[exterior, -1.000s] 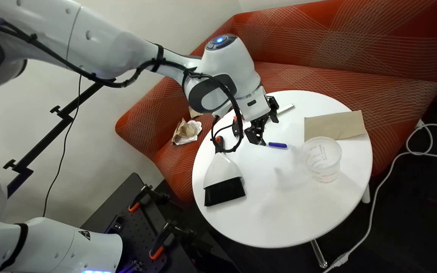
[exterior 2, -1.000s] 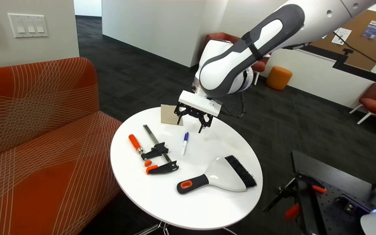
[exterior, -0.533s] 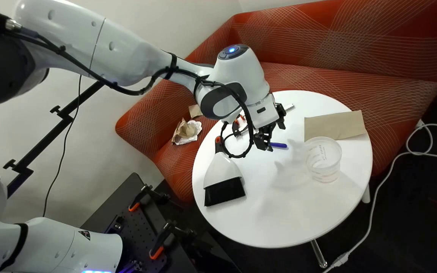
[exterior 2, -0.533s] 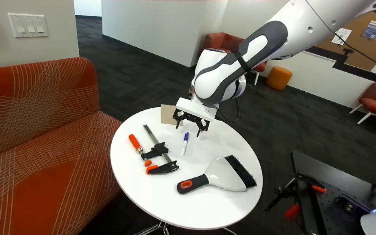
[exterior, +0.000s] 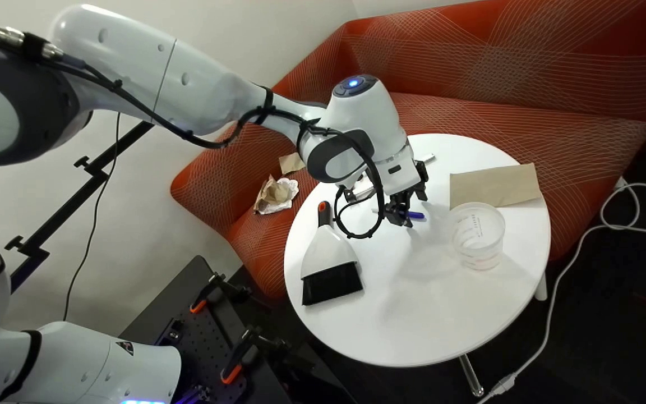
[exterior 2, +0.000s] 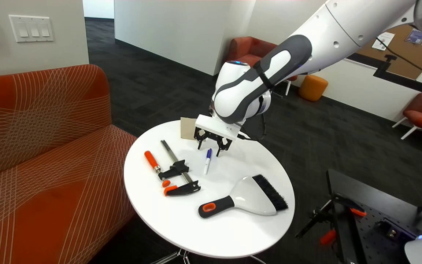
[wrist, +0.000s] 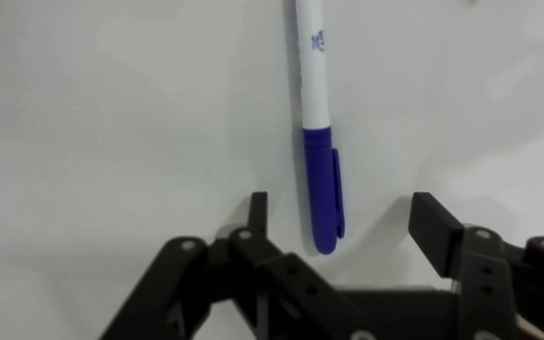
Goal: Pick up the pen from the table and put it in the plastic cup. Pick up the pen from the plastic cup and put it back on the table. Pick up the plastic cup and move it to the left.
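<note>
Three stages are asked and none looks done: the pen (wrist: 316, 113) lies on the table (exterior: 413, 314), outside the plastic cup (exterior: 477, 235) near it. Both pen transfers and the cup's move probably remain. The pincer (wrist: 338, 202) stands well spread, the pen showing between its jaws, touching neither; it holds nothing.

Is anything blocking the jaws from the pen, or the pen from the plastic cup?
Nothing visible is. In the wrist view the open jaws flank the capped end of the pen; in an exterior view, nothing stands between the pen and the plastic cup; the brown paper lies off that line.
</note>
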